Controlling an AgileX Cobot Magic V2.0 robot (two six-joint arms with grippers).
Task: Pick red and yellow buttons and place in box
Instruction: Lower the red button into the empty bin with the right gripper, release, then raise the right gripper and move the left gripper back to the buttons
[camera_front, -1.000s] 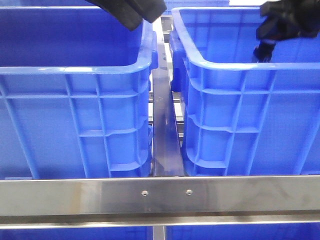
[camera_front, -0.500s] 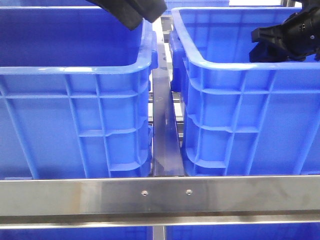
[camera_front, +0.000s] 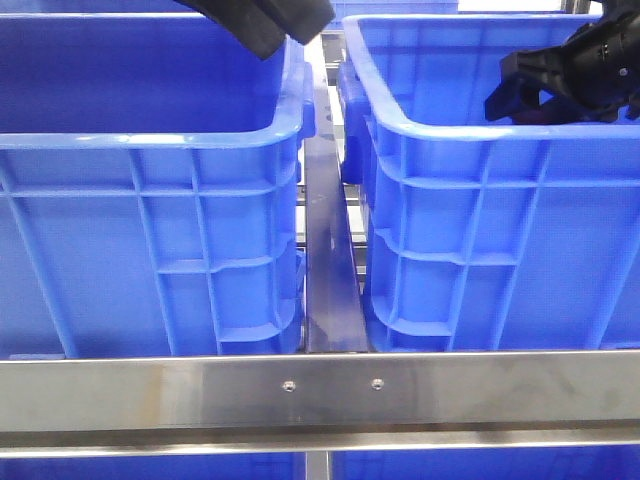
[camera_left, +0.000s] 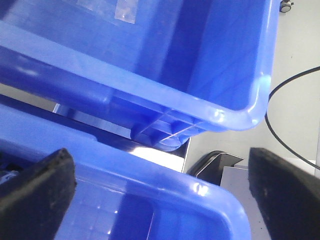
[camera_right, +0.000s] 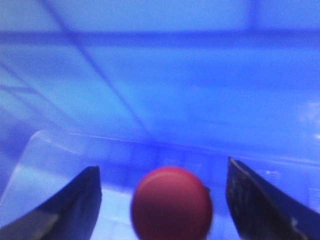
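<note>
Two bright blue crates stand side by side: the left crate (camera_front: 150, 140) and the right crate (camera_front: 450, 135). My right gripper (camera_front: 500, 88) is inside the top of the right crate, pointing down, jaws open. In the right wrist view a dark red button (camera_right: 171, 204) sits between the spread fingers of the right gripper (camera_right: 167, 202), touching neither, over the blue crate floor. My left gripper (camera_left: 160, 200) is wide open and empty above a crate rim (camera_left: 150, 175). Only part of it shows in the front view. The yellow button is out of view.
A steel rail (camera_front: 320, 390) runs across the front below the crates. A narrow metal strip (camera_front: 325, 260) lies in the gap between them. The second crate's corner (camera_left: 240, 112) and a black cable (camera_left: 287, 145) on a grey floor show in the left wrist view.
My right gripper has gone down into the right crate, and its jaws have spread apart. The left arm has not moved.
</note>
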